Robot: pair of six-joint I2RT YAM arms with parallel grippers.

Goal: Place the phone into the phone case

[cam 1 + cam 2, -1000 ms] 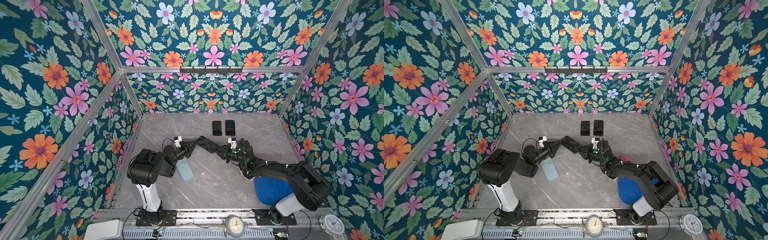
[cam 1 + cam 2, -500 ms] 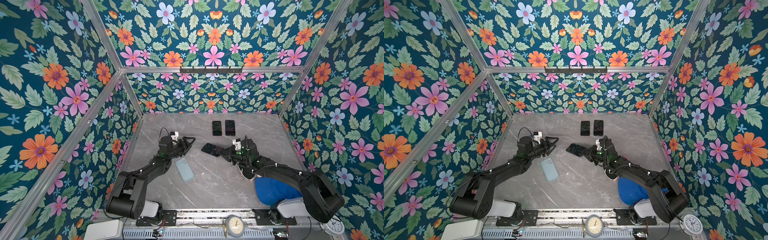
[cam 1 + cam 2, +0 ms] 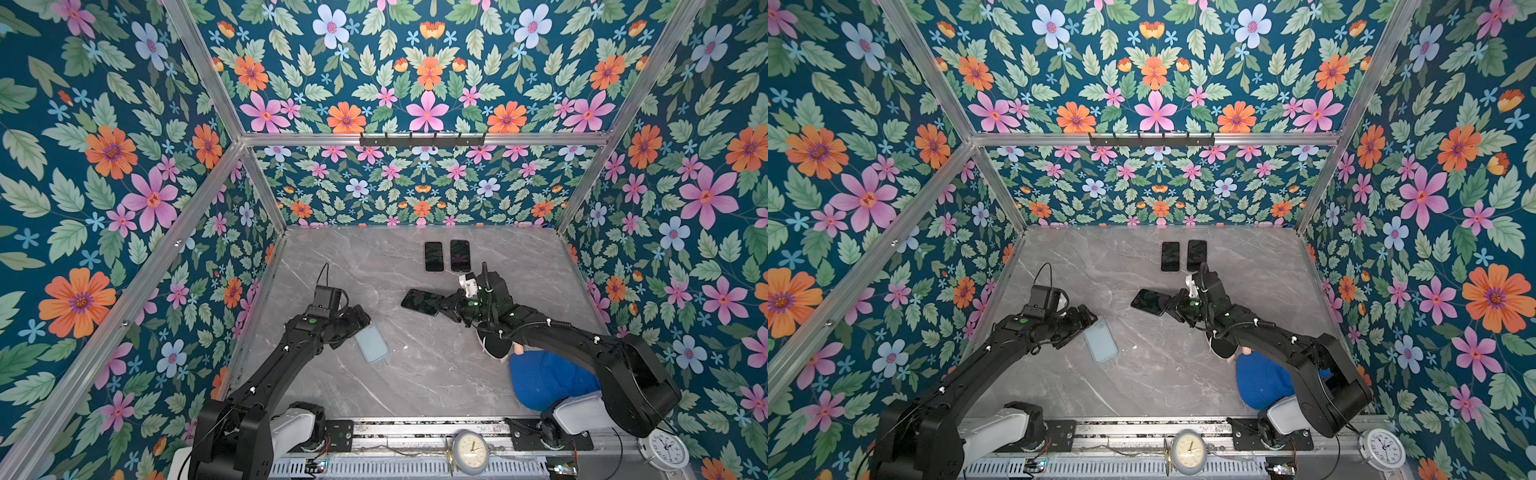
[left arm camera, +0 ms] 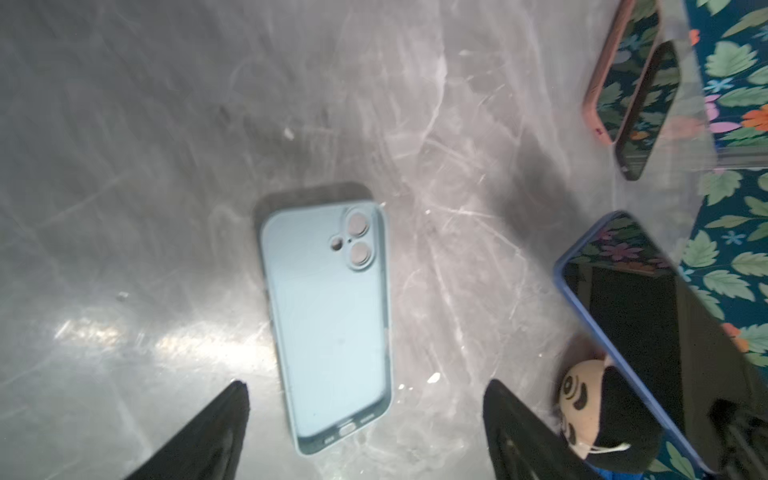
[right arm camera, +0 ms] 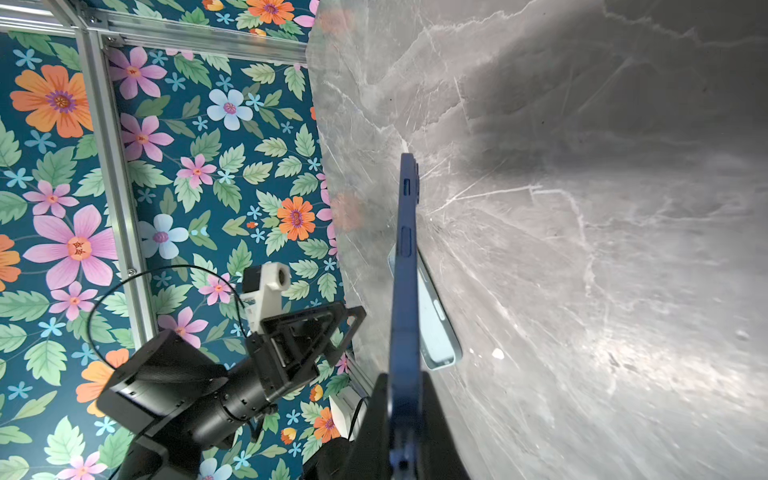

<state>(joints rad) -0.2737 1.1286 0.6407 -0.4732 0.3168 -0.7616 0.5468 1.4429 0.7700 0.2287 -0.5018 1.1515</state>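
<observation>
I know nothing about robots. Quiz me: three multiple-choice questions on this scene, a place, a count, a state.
1. Where is the light blue case? A. Against the back wall. B. Flat on the table by the left gripper. C. In mid-air.
2. How many phones lie at the table's back? A. One. B. Two. C. Four.
3. The right gripper is: A. shut on a blue-edged phone. B. open, empty. C. hidden.
Key: 1B, it lies before the open jaws; 2B, a pair lies side by side; 3A, it pinches that phone.
</observation>
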